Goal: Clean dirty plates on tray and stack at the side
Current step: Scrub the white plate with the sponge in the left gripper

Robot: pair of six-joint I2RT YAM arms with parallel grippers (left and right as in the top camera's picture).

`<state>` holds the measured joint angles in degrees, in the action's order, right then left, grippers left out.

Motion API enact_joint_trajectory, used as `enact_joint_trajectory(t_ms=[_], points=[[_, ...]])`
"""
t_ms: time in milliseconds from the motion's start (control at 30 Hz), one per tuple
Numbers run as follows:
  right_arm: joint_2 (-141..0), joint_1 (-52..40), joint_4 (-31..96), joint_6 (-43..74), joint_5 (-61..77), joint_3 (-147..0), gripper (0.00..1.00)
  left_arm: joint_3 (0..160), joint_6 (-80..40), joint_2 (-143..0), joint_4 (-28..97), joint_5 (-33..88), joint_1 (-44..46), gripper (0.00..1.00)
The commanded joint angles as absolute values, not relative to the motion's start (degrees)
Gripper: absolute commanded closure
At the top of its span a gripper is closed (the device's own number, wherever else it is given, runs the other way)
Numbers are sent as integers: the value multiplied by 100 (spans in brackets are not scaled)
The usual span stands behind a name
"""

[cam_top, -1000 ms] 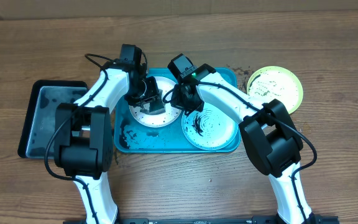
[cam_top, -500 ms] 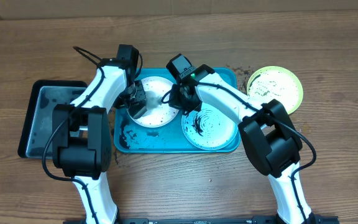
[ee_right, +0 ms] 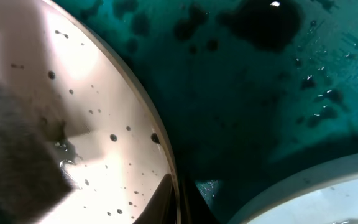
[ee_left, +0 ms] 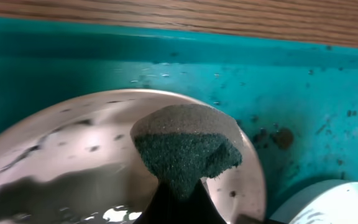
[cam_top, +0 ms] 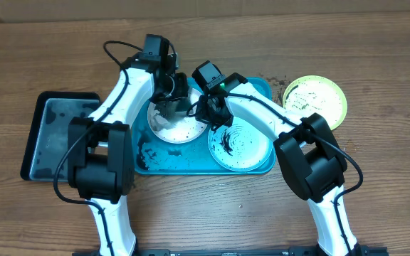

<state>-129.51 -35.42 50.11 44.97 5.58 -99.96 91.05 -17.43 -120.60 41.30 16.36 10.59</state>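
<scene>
A wooden table (cam_top: 376,43), seen from above. At far left lies a black tray (cam_top: 48,135) with a wet sheen on its floor. Just beside it, at centre, sits the turquoise tray (cam_top: 191,165), its floor smeared and spotted with black. 2 of the 3 plates lie inside it.

The left gripper (cam_top: 171,99) reaches over the tray's back-left part, its jaws clamped tight on a dark green sponge (ee_left: 185,146). The sponge's tip is at the far side of the white plate (cam_top: 176,128). From the left wrist view it cannot be told whether the sponge presses on the plate. The plate lies in the tray's left half, speckled with black dots and streaks.

The right gripper (cam_top: 203,110) comes in from the right. Its 2 fingers (ee_right: 166,199) are pinched together on the white plate's right rim, 1 on each side of the edge.

Just beside that, in the tray's right half, lies the pale mint plate (cam_top: 242,148), marked with curved black smears. The 2 plates lie close together, rim near rim.

At far right, outside the tray and near its back-right corner, the yellow-green plate (cam_top: 316,101) rests on the bare wood. Black crumbs lie scattered between it and the tray.
</scene>
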Motion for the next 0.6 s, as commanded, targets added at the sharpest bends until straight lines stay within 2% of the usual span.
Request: enact_joint_trajectory(t_ms=[0, 167, 533, 567], points=[[-12997, -3476, 5050, 4519, 263, -9994, 96, 9008, -1887, -12442, 4080, 1852, 1063, 96], [-12997, -3474, 5094, 4517, 261, -9994, 96, 9008, -1887, -12816, 4123, 1083, 1015, 96], [-12997, -3474, 5087, 4499, 259, -9994, 96, 9428, -1973, -12846, 5448, -3177, 915, 96], [-12997, -3474, 5087, 4499, 259, -9994, 96, 9487, -1973, -12846, 5513, -3212, 923, 96]])
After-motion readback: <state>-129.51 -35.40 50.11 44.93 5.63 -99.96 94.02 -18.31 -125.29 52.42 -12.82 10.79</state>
